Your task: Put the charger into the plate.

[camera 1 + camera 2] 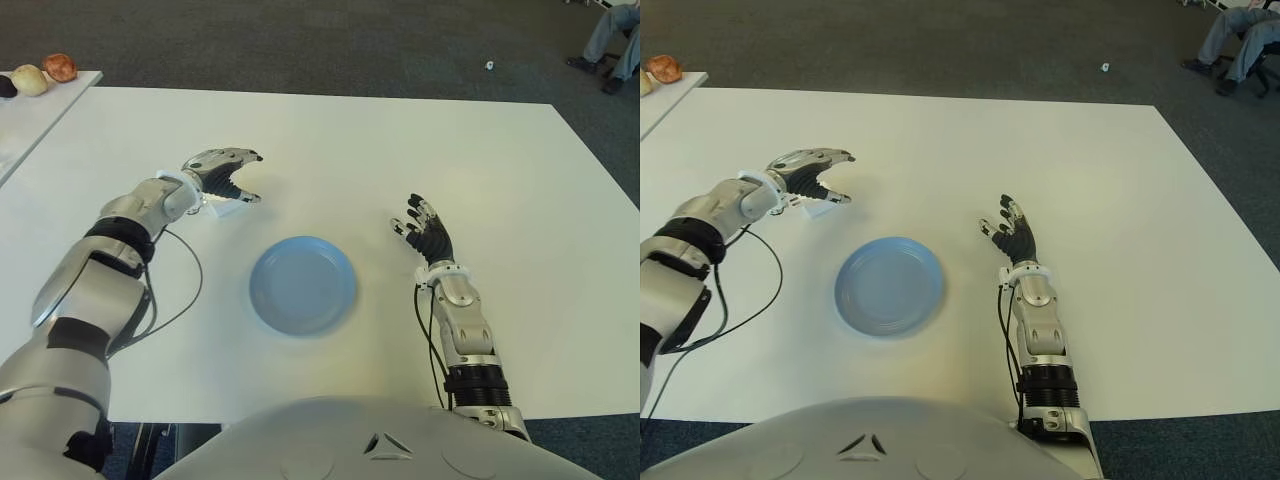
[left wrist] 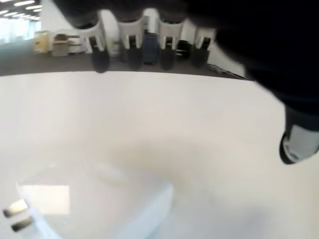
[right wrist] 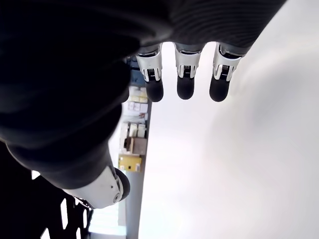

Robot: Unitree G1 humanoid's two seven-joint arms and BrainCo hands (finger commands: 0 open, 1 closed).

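The left robot hand (image 1: 228, 178) hovers with fingers spread, holding nothing, just above the small white boxy plastic charger (image 2: 99, 199) lying on the white table (image 1: 400, 150). It looks rigid, light and smooth; grip its flat sides, clear of the metal prongs (image 2: 15, 216). The round blue plate (image 1: 302, 285) lies between this hand and the idle, open right robot hand (image 1: 425, 232).
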